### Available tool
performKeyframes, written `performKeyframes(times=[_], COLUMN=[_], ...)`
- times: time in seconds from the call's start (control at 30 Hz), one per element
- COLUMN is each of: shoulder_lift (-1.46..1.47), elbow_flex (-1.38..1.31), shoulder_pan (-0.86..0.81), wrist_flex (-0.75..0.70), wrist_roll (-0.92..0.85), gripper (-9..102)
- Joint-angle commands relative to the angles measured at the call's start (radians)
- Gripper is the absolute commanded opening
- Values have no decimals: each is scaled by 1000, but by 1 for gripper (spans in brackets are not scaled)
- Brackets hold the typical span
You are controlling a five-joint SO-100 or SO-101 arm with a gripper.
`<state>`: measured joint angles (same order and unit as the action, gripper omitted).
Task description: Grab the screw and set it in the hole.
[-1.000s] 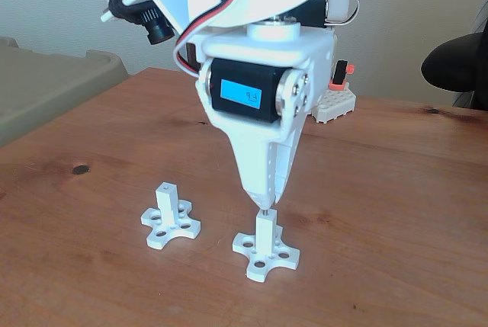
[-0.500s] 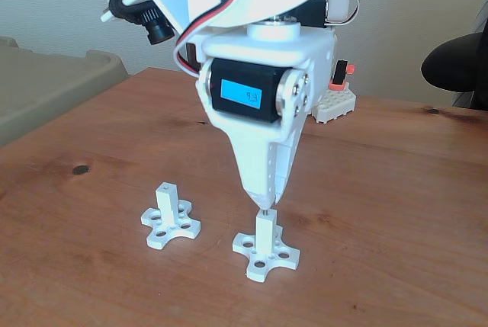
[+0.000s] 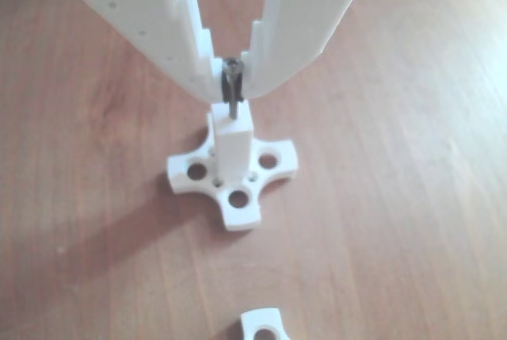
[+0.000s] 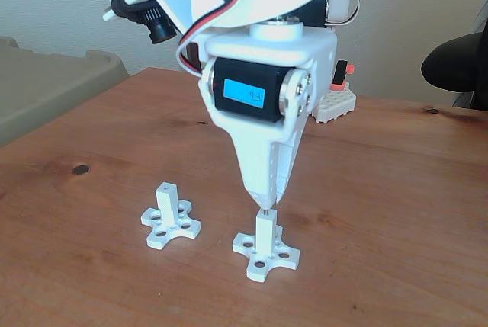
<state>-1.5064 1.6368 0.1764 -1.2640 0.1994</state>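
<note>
Change: arm housing sits marginally right of its place a second ago — tips unmoved.
Gripper: clamped on the screw, head pinched between the tips, shank pointing down.
Screw: tip at the hole in the post's top face — depth cannot be told.
Post: upright on the worktop.
Second post: left in the fixed view, its hole unfilled.
</note>
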Motion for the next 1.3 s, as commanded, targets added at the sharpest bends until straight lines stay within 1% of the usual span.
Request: performKeyframes(times=[0.0, 1.1, 1.27], shoulder_lift=[-48, -71, -63], elbow_flex=[-26, -25, -21], shoulder_pan=[12, 17, 14], wrist_flex=[-8, -20, -3], wrist_roll=[12, 12, 12], gripper=[-4, -4, -4])
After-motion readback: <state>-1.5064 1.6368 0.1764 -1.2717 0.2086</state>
